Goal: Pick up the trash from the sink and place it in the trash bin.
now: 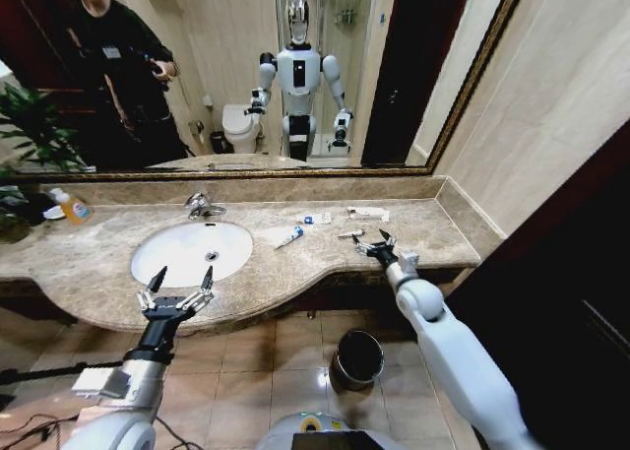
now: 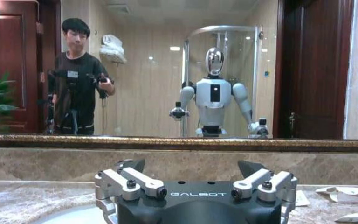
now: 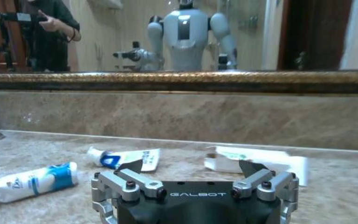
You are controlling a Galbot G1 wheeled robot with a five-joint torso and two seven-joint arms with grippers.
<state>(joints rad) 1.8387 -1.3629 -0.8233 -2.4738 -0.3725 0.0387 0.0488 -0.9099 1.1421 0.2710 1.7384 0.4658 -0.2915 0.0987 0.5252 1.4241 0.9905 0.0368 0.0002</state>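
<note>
1. At the far left of the counter an orange-yellow bottle point(image 1: 75, 210) stood by a plant; it was no part of the job and was best left alone.
2. The left gripper point(image 1: 178, 289) hovered with its fingers spread wide and empty, over the near rim of the sink point(image 1: 157, 263), whose white basin held no litter that I could make out.
3. The trash lay on the marble to the right of the basin: a white tube with blue cap point(image 1: 288, 236) nearest the sink, a white-blue packet point(image 1: 316, 219) farther back, a flat white packet point(image 1: 367, 213) farther right, and a thin white stick point(image 1: 349, 234) nearer the front.
4. The right gripper point(image 1: 376, 243) was also open and held nothing, poised just beside the thin stick, the packets beyond it.
5. To do the pick well, I judged it should come down squarely over one piece, the fingers straddling its narrow width, and close only once low against the marble, since flat litter slips easily.
6. The trash bin point(image 1: 357, 358) stood on the floor below the counter edge, between the arms, so a carried piece should clear the edge before being lowered.
</note>
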